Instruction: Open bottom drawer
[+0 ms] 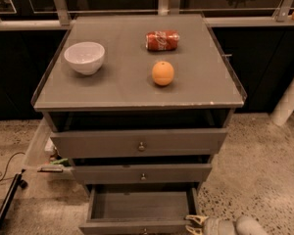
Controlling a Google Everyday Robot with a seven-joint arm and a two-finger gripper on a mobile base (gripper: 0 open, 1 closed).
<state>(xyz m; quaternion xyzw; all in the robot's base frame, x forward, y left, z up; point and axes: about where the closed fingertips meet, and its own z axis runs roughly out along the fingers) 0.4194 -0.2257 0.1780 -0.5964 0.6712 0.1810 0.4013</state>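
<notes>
The bottom drawer of the grey cabinet is pulled out, and its empty inside shows. Its small round knob sits at the frame's lower edge. My gripper is low at the bottom right, beside the right front corner of that drawer. Its yellowish fingertips point left and are closed. It is not on the knob. The top drawer and the middle drawer each stick out a little.
On the cabinet top are a white bowl, an orange and a red can lying on its side. A clear bin with odds and ends stands left of the cabinet. A black cable lies on the speckled floor.
</notes>
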